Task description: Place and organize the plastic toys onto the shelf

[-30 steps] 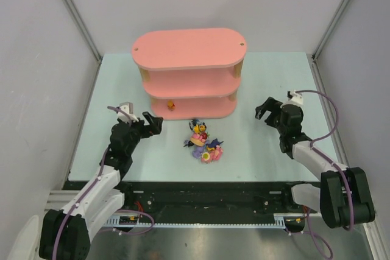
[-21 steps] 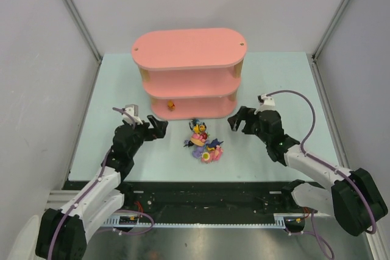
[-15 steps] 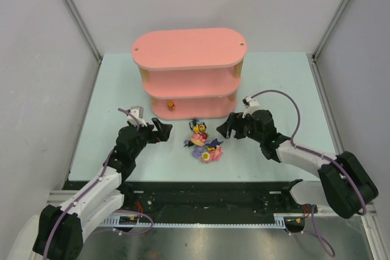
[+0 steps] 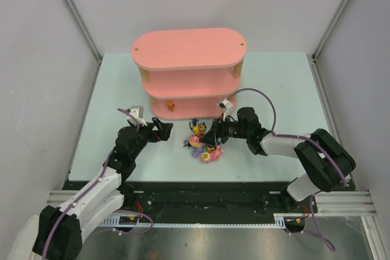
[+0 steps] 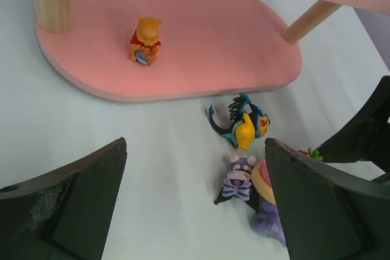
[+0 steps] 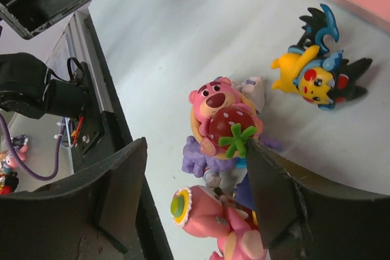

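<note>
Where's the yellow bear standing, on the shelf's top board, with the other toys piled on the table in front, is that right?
Not quite. The yellow bear stands on the bottom board of the shelf, not the top one, as the left wrist view shows. The other toys are indeed piled on the table in front.

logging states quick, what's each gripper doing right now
Left gripper: open, empty.
Right gripper: open, jaws just short of the pink bear toy, no grip seen.
</note>
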Action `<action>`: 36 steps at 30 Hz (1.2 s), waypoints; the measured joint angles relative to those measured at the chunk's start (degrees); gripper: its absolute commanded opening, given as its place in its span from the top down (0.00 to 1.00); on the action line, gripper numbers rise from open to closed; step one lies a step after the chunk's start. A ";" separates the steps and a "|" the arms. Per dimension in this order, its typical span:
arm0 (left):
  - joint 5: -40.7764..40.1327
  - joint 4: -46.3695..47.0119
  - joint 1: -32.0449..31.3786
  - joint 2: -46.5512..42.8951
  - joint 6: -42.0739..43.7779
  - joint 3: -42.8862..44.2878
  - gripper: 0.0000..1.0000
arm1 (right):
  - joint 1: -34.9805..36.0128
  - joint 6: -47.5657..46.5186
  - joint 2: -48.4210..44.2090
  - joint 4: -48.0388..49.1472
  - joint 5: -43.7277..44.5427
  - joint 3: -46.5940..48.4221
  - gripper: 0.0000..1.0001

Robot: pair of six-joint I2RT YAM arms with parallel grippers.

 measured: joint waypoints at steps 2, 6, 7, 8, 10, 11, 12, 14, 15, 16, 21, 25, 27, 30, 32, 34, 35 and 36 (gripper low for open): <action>0.02 0.15 0.00 -0.02 0.00 0.00 0.00 | 0.31 -0.07 0.74 0.55 -0.24 0.59 0.30; 0.22 0.20 -0.04 0.00 0.00 0.00 0.00 | 0.33 -0.37 2.51 0.72 -0.04 1.81 0.30; 0.24 0.22 -0.04 0.00 0.00 0.00 0.00 | 0.31 -0.52 2.84 0.70 0.22 2.03 0.30; 0.24 0.22 -0.04 0.00 0.00 0.00 0.00 | 0.33 -0.66 3.21 0.59 0.48 2.25 0.30; 0.24 0.24 -0.04 0.00 0.00 0.00 0.00 | 0.33 -0.92 3.87 0.50 0.85 2.69 0.30; 0.26 0.24 -0.04 0.00 0.00 0.00 0.00 | 0.33 -1.09 4.22 0.50 1.03 2.89 0.30; 0.26 0.28 -0.04 0.00 0.00 0.00 0.00 | 0.33 -1.20 4.55 0.46 1.20 3.08 0.30; 0.31 0.46 -0.04 0.00 0.00 0.00 0.00 | 0.33 -1.49 5.25 0.31 1.53 3.52 0.30; 0.35 0.57 -0.04 0.00 0.00 0.00 0.00 | 0.35 -1.53 5.51 0.31 1.62 3.63 0.30; 0.42 0.61 -0.04 0.00 0.00 0.00 0.00 | 0.37 -1.60 5.84 0.28 1.77 3.78 0.30; 0.98 0.63 -0.07 0.00 -0.02 0.00 0.00 | 0.37 -1.68 7.19 0.22 2.43 4.15 0.30; 1.29 0.63 -0.07 -0.02 0.00 -0.02 0.00 | 0.37 -1.68 8.44 0.00 3.45 4.83 0.30; 1.29 0.63 -0.07 -0.02 0.00 -0.02 0.00 | 0.39 -1.66 8.90 -0.31 3.82 5.25 0.30; 1.31 0.63 -0.07 -0.04 -0.02 -0.02 0.00 | 0.46 -1.66 9.46 -0.39 4.26 5.68 0.30; 1.31 0.63 -0.07 -0.04 -0.02 -0.02 0.00 | 0.66 -1.44 9.97 -0.48 4.57 6.10 0.31; 1.36 0.63 -0.07 -0.04 -0.02 -0.02 0.00 | 0.70 -1.31 10.49 -0.57 4.79 6.49 0.32; 1.38 0.63 -0.07 -0.04 -0.02 -0.02 0.00 | 0.70 -1.20 10.73 -0.61 4.90 6.58 0.32; 1.40 0.63 -0.07 -0.02 -0.02 -0.02 0.00 | 0.70 -1.01 11.04 -0.61 5.05 6.75 0.33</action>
